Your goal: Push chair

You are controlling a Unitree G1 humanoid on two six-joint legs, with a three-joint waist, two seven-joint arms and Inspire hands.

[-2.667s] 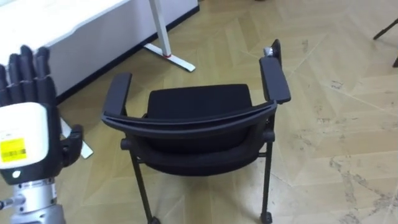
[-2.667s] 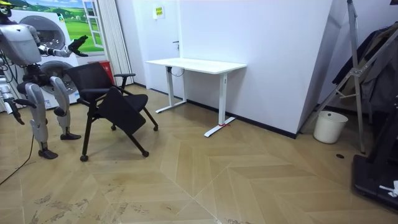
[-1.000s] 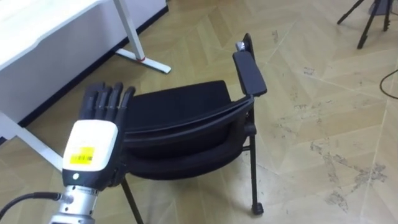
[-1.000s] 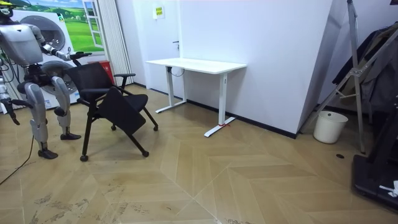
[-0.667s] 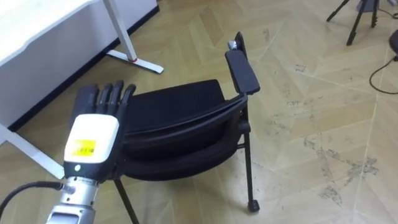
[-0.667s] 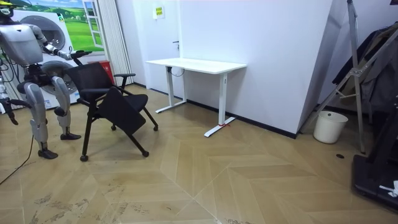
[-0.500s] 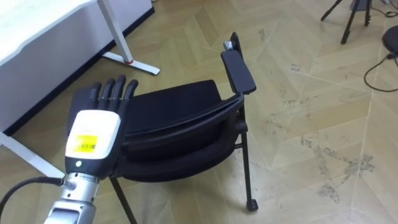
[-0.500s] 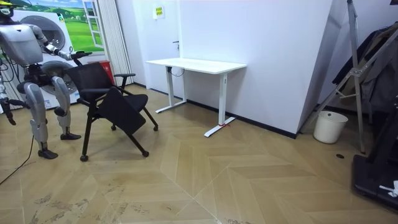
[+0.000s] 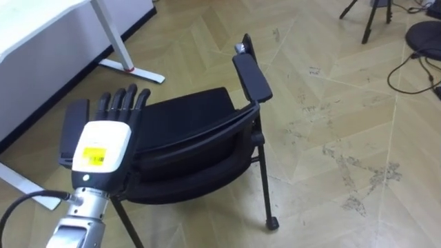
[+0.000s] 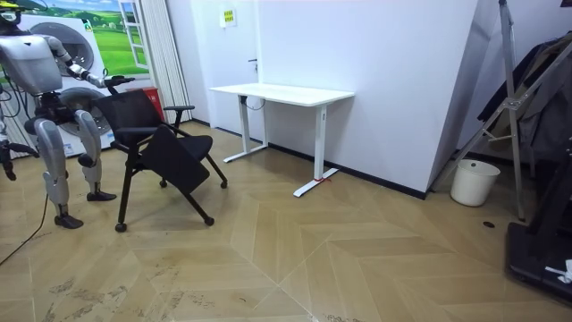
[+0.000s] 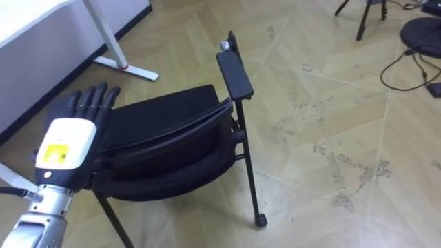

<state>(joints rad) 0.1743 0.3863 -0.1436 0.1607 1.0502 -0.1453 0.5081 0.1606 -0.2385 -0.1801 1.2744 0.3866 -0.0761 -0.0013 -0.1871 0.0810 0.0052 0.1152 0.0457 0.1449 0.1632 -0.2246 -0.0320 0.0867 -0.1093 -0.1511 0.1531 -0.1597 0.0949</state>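
Chair (image 9: 196, 131) first: it is all black, with a wide flat seat, a thin curved back, a padded armrest on each side and thin dark legs with little wheels at the ends. The left hand (image 9: 102, 150) is held up at the left end of the chair's back, with the back of the hand facing the camera. Its fingers (image 9: 122, 102) are straight and close side by side, and they point out over the seat. They are not curled around anything. The palm sits right at the top edge of the chair's back, but I cannot tell if it really presses on it. Just to the left of the fingers is the left armrest (image 9: 72, 127). Far to the right of the fingers, across the seat, is the right armrest (image 9: 251, 76). Past the fingertips, well away, is a white desk (image 9: 41, 27) with its white foot (image 9: 131, 69) flat on the wooden floor (image 9: 331, 151). In the room view the robot stands behind the chair at the room view's left, with the left arm reaching to the top of the chair's back, and the seat is about level. The right hand (image 10: 6, 166) hangs low at the robot's side, well apart from the chair. A white bucket (image 10: 474, 182) stands far off by the wall.
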